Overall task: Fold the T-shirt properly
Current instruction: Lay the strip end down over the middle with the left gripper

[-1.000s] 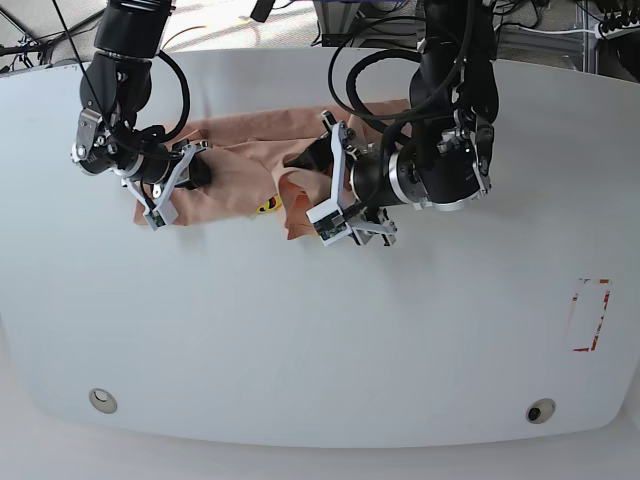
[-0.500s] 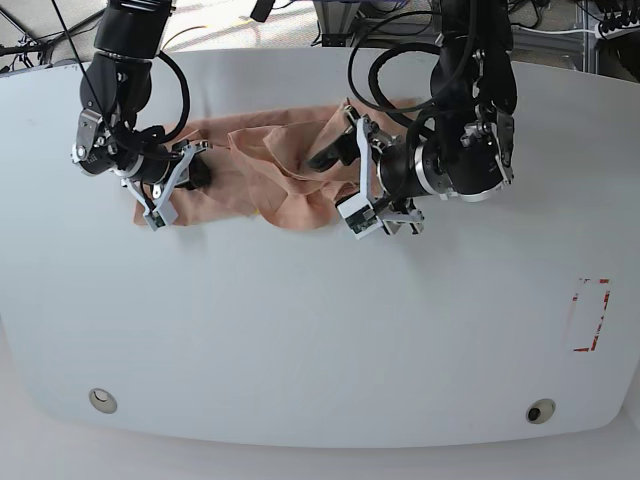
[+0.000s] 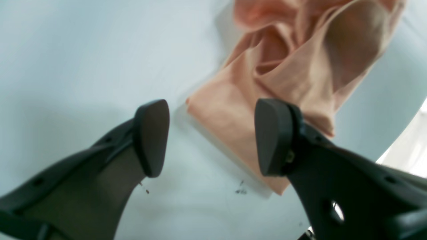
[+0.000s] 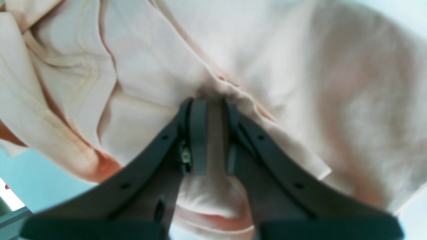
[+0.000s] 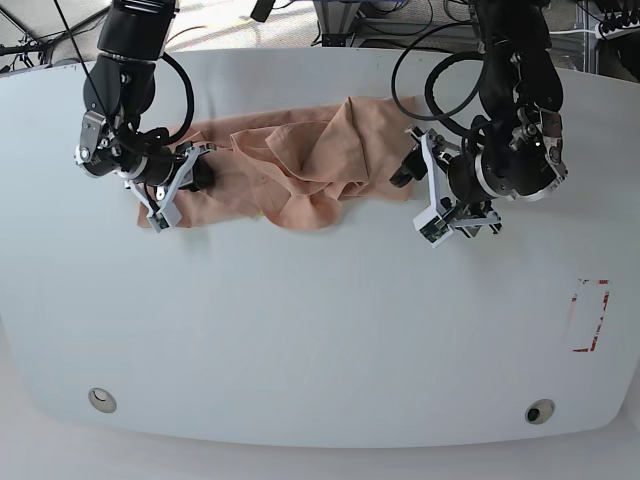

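Note:
The salmon-peach T-shirt [image 5: 300,165] lies crumpled in a long band across the far half of the white table [image 5: 300,330]. My right gripper [image 5: 197,176] is at the shirt's left end, and in the right wrist view it [image 4: 213,133] is shut on a pinched ridge of the T-shirt [image 4: 283,66]. My left gripper [image 5: 403,172] hovers at the shirt's right end. In the left wrist view it [image 3: 213,136] is open, its fingertips [image 3: 151,138] apart and holding nothing, with a flat corner of the T-shirt [image 3: 283,66] lying on the table beyond them.
A red-outlined rectangle [image 5: 590,315] is marked near the table's right edge. Two round fittings [image 5: 102,400] [image 5: 540,411] sit near the front edge. Cables and frames stand behind the table's far edge.
My left arm has swung right, from over the shirt's middle to its right end. The loose fold in the cloth's middle now lies spread further left. The right arm has not moved.

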Tool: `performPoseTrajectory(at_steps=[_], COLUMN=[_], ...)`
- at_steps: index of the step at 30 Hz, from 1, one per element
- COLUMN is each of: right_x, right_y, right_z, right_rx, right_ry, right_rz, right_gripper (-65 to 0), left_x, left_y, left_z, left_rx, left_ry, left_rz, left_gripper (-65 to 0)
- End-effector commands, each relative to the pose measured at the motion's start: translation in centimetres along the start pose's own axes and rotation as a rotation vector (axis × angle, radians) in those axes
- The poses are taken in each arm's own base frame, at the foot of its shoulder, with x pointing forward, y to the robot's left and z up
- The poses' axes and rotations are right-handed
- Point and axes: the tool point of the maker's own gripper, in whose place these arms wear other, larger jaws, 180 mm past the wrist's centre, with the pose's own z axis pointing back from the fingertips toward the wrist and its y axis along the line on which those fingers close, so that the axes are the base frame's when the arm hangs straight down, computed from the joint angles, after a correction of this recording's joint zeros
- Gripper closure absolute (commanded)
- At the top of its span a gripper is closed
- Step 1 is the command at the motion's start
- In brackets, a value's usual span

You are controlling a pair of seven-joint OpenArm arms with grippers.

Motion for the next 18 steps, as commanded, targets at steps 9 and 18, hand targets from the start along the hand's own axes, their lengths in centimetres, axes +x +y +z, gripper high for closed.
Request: performPoseTrajectory(at_steps=[9, 18], right_x=[1.0, 0.9], right_y=[-0.6, -0.6], right_z=[0.5, 0.5], right_rx=[-0.018, -0.019], right_ry=[-0.016, -0.014], right_rz=[0.015, 0.015], right_gripper=[-7.9, -7.9], left_x=[0.4, 0.9], left_y=[0.4, -2.2], left_z=[-0.9, -4.7], left_rx=[0.013, -0.024], left_ry=[0.006, 0.080], left_rz=[-0.033, -0.197], left_gripper=[-37.9, -37.9])
